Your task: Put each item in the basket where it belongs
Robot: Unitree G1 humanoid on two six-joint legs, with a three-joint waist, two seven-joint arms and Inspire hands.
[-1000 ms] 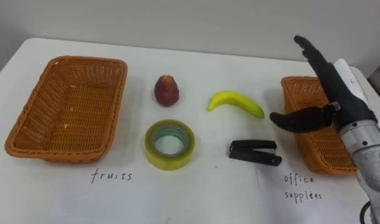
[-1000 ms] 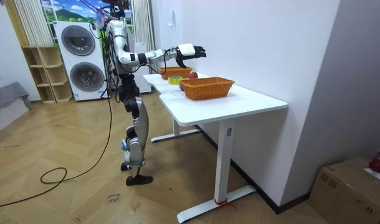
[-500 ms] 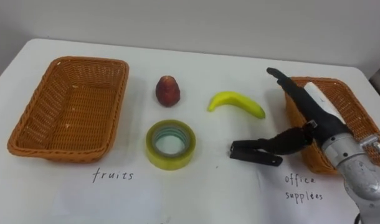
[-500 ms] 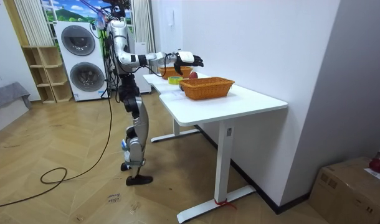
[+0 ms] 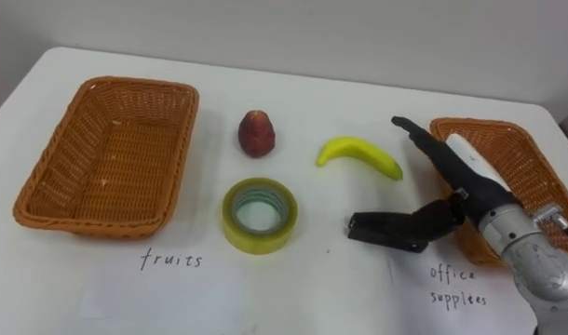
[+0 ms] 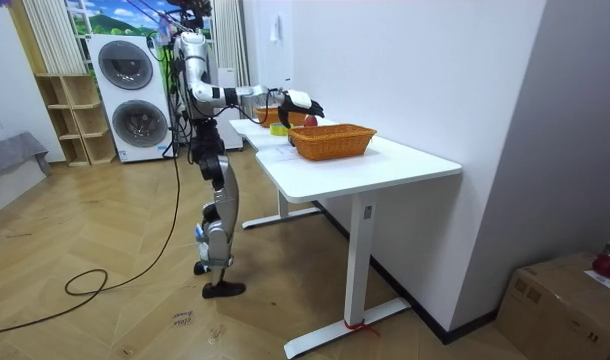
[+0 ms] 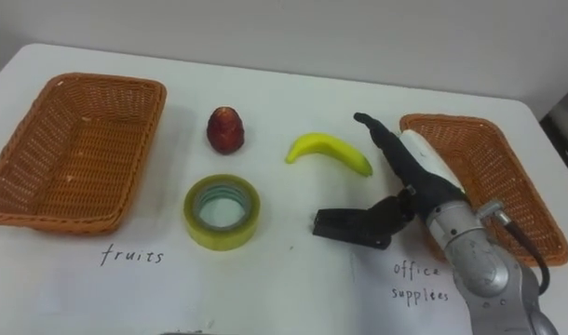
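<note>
A black stapler [image 5: 377, 226] lies flat on the white table, just left of the right-hand wicker basket [image 5: 480, 124]. My right hand [image 5: 470, 177] hovers over the stapler's right end, open: its fingers [image 5: 414, 130] stretch straight towards the banana [image 5: 358, 154], and the thumb hangs down above the stapler. A red fruit [image 5: 256, 132] and a yellow-green roll of tape [image 5: 258, 214] sit mid-table. The left-hand wicker basket [image 5: 140, 86] holds nothing. In the room view I stand at the table's long side with the right hand [image 6: 300, 100] reaching over it.
A handwritten label is on the table in front of each basket. The table's far edge meets a wall. In the room view a wicker basket [image 6: 332, 140] stands near the table's near end, and washing machines [image 6: 135, 100] are behind me.
My right hand has come down and to the left from above the right-hand basket to the stapler, which its thumb now hangs over. The other things have not moved.
</note>
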